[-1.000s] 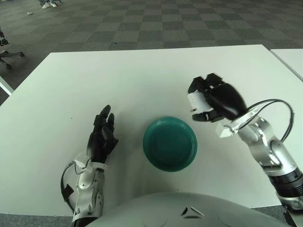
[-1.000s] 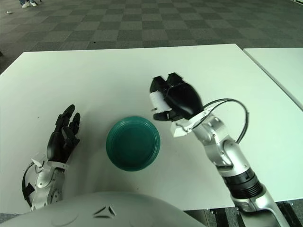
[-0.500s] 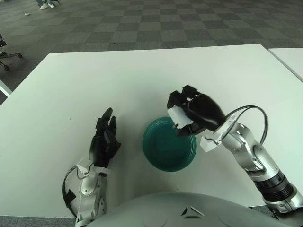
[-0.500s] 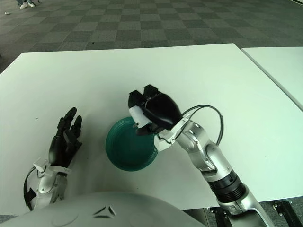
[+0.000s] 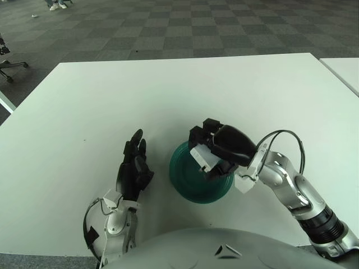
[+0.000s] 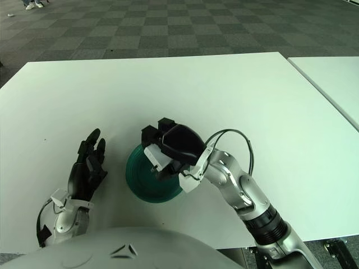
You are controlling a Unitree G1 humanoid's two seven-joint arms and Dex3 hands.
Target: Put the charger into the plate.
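A round dark-green plate lies on the white table near the front edge. My right hand is directly over the plate, its black fingers curled around a white charger, which hangs just above the plate's inside. The same hand and charger show in the right eye view over the plate. My left hand rests on the table left of the plate, fingers spread and holding nothing.
The white table stretches back to a far edge with chequered carpet beyond. A second white table stands at the right. A black cable loops off my right wrist.
My right hand has carried the charger left and down, from right of the plate to over its middle. My left hand has shifted slightly right and back toward me.
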